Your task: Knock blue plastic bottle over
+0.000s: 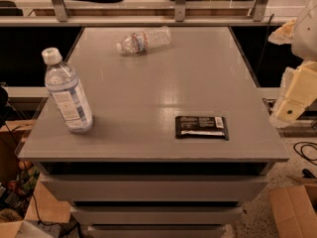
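Note:
The blue plastic bottle (67, 93) stands upright near the front left corner of the grey table (198, 73). It is large and clear, with a white cap and a pale blue-and-white label. My gripper (291, 100) is a cream-coloured part at the right edge of the camera view. It hangs beyond the table's right side, far from the bottle and touching nothing.
A smaller ridged clear bottle (144, 39) with a red-blue label lies on its side at the back of the table. A black snack bar wrapper (201, 127) lies flat at the front right. Cardboard boxes (296, 209) and cables sit on the floor around the table. A shelf runs behind it.

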{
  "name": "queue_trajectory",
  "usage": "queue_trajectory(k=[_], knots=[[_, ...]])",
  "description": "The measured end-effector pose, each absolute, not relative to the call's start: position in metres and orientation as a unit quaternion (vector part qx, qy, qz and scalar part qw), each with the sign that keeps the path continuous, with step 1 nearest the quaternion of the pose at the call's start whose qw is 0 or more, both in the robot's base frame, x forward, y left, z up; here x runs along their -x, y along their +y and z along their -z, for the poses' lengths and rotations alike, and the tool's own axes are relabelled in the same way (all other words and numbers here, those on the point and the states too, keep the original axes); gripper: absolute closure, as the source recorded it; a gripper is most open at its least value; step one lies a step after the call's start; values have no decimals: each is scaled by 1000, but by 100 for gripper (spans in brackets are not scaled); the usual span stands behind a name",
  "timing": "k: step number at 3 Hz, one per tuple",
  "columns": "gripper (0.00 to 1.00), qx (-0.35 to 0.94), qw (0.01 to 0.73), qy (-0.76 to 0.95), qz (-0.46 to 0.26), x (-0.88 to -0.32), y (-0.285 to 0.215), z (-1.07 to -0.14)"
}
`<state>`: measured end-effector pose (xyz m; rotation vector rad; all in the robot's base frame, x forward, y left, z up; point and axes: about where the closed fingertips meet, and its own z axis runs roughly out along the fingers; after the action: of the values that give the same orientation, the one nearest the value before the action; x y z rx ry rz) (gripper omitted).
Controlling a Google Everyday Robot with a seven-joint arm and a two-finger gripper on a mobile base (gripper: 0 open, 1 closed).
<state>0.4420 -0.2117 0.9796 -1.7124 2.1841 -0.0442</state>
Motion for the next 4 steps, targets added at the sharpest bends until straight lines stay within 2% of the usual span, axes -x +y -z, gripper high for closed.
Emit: queue_trajectory(k=[2,4], knots=[[0,648,271,701,-126,-463,-143,-983],[0,649,355,610,-284,-453,-43,-999]])
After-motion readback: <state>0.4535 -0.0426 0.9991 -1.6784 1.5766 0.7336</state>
